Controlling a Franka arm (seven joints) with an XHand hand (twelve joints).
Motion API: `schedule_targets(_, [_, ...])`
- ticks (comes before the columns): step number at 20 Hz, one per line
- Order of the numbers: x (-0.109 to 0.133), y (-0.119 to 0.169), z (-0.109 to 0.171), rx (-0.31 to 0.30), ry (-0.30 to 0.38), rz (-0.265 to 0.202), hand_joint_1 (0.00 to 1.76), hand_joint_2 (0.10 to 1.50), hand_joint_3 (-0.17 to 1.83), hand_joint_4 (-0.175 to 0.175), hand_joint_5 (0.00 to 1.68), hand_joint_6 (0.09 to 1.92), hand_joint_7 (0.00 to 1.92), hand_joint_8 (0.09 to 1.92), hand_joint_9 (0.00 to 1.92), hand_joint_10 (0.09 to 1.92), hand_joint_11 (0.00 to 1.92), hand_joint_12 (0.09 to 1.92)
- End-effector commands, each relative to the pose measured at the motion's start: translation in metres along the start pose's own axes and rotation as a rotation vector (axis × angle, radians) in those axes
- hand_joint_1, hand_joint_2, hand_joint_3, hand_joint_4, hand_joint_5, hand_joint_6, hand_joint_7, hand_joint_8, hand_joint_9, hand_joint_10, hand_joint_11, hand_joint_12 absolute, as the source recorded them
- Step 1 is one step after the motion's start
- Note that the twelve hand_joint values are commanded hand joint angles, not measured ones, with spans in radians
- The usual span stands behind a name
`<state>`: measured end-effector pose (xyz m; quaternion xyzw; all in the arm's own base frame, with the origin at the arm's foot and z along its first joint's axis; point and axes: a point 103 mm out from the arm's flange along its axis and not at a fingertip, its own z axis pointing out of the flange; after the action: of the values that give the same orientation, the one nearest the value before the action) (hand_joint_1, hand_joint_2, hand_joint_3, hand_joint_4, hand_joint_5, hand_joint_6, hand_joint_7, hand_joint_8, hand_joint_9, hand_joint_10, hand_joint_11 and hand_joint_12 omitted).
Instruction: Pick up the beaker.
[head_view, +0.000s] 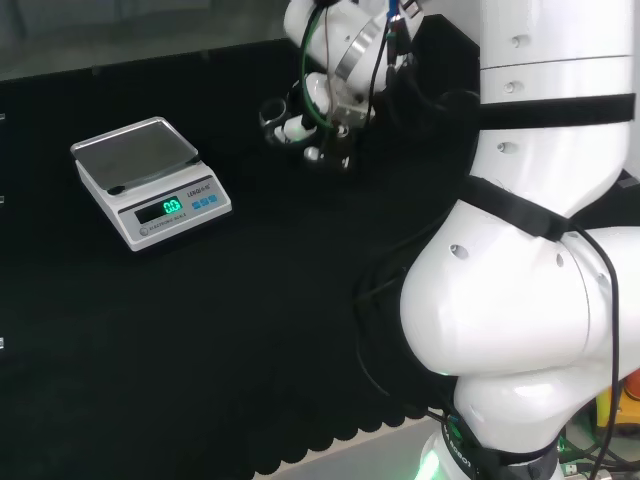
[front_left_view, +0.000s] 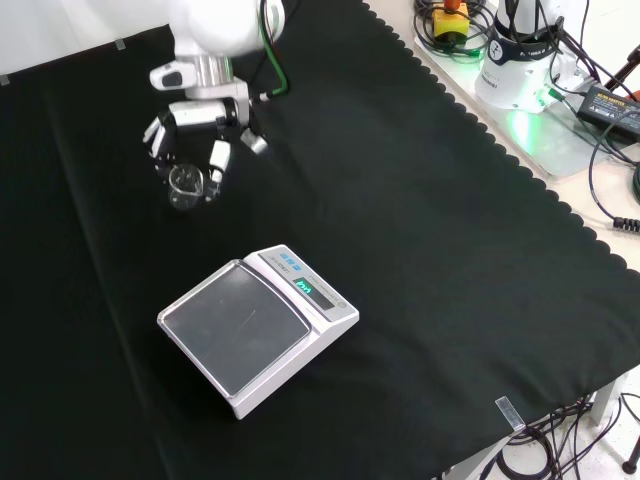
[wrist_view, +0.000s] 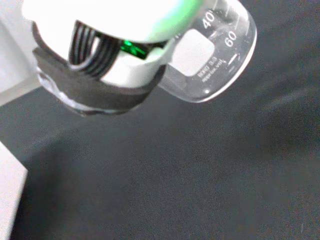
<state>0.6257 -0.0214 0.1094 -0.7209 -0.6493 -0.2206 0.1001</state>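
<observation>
Front view: the hand (front_left_view: 195, 128) sits at about eleven o'clock on the black cloth (front_left_view: 420, 220), fingers (front_left_view: 217, 160) curled down around a small clear beaker (front_left_view: 185, 186), which it grips between fingers and thumb. Whether the glass touches the cloth, I cannot tell. The scale (front_left_view: 258, 327) lies near, toward five o'clock from the beaker.

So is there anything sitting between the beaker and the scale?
No. In the front view, only bare black cloth lies between the beaker, which the hand is around, and the scale.
</observation>
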Motion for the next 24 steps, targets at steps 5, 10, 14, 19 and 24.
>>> schedule_targets(5, [0.017,-0.043,-0.154,0.046,0.208,0.104,1.18,0.51,0.93,-0.017,1.30,0.76,1.57,0.65,1.50,0.57,0.77,1.28])
schedule_targets(10, [0.033,-0.068,-0.180,0.080,0.308,0.179,1.18,0.50,0.93,-0.014,1.30,0.76,1.58,0.65,1.50,0.57,0.77,1.28])
schedule_targets(14, [0.050,-0.092,-0.189,0.084,0.378,0.212,1.18,0.50,0.94,-0.013,1.31,0.76,1.58,0.65,1.51,0.57,0.77,1.28])
schedule_targets(19, [0.079,-0.127,-0.195,0.067,0.410,0.213,1.18,0.50,0.94,-0.011,1.31,0.76,1.59,0.65,1.51,0.57,0.77,1.28])
schedule_targets(24, [0.105,-0.150,-0.196,0.052,0.431,0.213,1.18,0.50,0.94,-0.009,1.31,0.76,1.59,0.64,1.51,0.57,0.77,1.28])
